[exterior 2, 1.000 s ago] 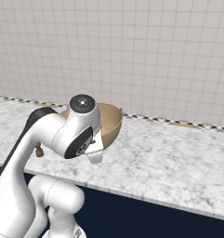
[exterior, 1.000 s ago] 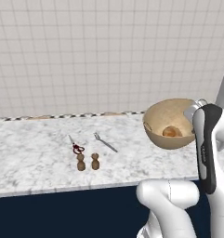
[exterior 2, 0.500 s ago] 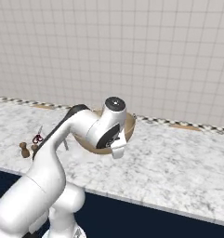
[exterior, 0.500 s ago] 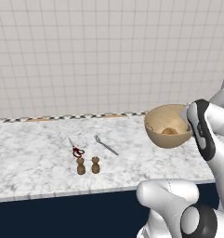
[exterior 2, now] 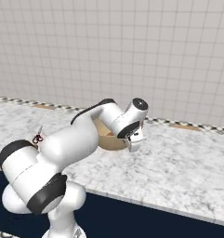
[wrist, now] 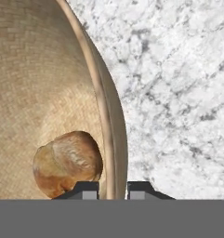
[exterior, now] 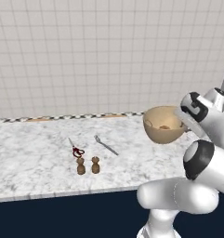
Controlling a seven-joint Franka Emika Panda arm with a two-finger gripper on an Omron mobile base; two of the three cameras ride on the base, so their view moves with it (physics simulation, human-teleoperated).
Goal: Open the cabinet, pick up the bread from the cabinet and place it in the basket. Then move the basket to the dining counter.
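Note:
The basket (exterior: 162, 128), a round tan bowl, hangs over the right part of the dining counter (exterior: 34, 162), a white-grey marble top with a plain navy front. The bread (exterior: 165, 127), a small golden-brown bun, lies inside it. My gripper (exterior: 184, 122) is shut on the basket's right rim. In the hand view the fingertips straddle the rim of the basket (wrist: 39, 69), with the gripper (wrist: 112, 188) right beside the bread (wrist: 67, 162). From the right, the basket (exterior 2: 106, 139) sits partly behind my arm and gripper (exterior 2: 128, 142). The cabinet is out of view.
Red-handled scissors (exterior: 76, 149), a metal fork (exterior: 106, 145) and two small brown shakers (exterior: 88, 166) lie left of the basket. A tiled wall closes off the back of the counter (exterior 2: 178, 172). The front edge drops to a navy panel.
My arm has swung its elbow round and the hand has turned, still holding the basket's rim. The basket has shifted clearly over the marble.

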